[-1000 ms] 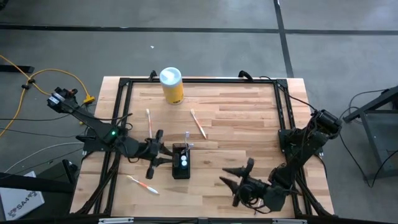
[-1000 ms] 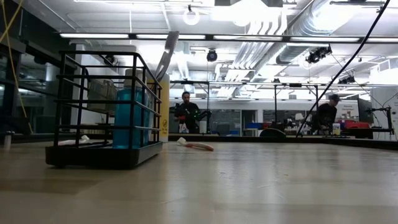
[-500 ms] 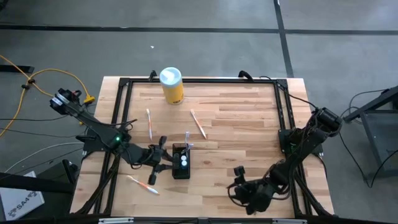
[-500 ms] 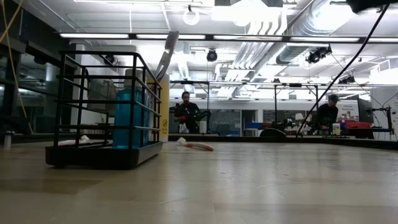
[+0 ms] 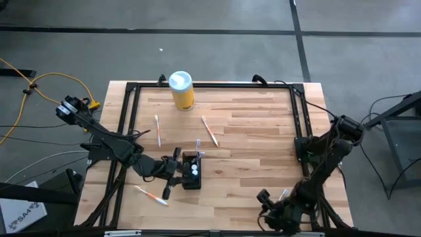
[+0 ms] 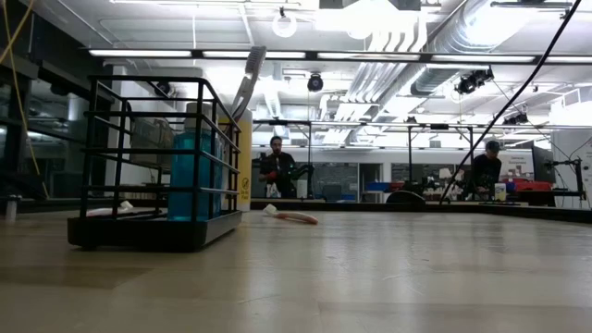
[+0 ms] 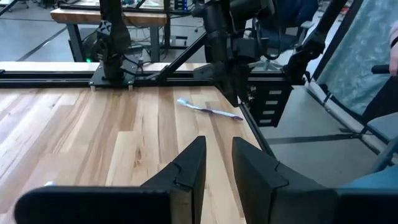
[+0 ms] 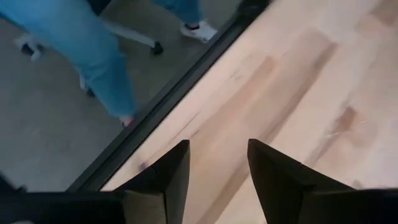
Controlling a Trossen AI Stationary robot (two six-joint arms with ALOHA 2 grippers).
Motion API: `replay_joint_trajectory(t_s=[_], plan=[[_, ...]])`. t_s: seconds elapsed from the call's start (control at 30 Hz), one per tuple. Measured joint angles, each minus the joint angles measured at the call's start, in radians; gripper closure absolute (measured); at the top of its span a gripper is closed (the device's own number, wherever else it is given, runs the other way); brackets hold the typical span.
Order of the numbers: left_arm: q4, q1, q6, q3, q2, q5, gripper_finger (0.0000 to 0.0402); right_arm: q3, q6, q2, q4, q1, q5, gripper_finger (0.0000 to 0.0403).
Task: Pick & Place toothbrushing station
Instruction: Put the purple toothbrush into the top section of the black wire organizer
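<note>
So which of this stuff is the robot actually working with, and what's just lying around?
In use: black holder; left gripper, open beside it; right gripper, open, moving at the near edge.

Lying about: yellow canister; loose toothbrushes.

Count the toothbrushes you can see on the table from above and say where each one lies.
5: one left of centre, one mid-table, one near the front left, one standing in the toothbrushing station, one by the right arm. Arms may hide others.
</note>
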State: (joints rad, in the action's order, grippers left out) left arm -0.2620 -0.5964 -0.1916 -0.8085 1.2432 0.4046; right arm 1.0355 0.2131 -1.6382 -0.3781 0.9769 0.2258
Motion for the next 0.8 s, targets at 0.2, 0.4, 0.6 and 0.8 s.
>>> replay_joint_trajectory(t_s=[0.2, 0.4, 0.6, 0.8], plan=[[-0.053, 0.000, -0.027, 0.000, 0.044, 0.000, 0.0326, 0.000, 0.020, 0.000, -0.109, 0.060, -0.025, 0.0250], [-0.156, 0.000, -0.026, 0.000, 0.105, 0.000, 0.0326, 0.000, 0.022, 0.000, -0.243, 0.086, -0.077, 0.0250], [-0.233, 0.000, -0.026, 0.000, 0.157, 0.000, 0.0326, 0.000, -0.008, 0.000, -0.294, 0.086, -0.095, 0.0253], [-0.250, 0.000, -0.026, 0.000, 0.175, 0.000, 0.0326, 0.000, -0.012, -0.013, -0.299, 0.081, -0.093, 0.0272]])
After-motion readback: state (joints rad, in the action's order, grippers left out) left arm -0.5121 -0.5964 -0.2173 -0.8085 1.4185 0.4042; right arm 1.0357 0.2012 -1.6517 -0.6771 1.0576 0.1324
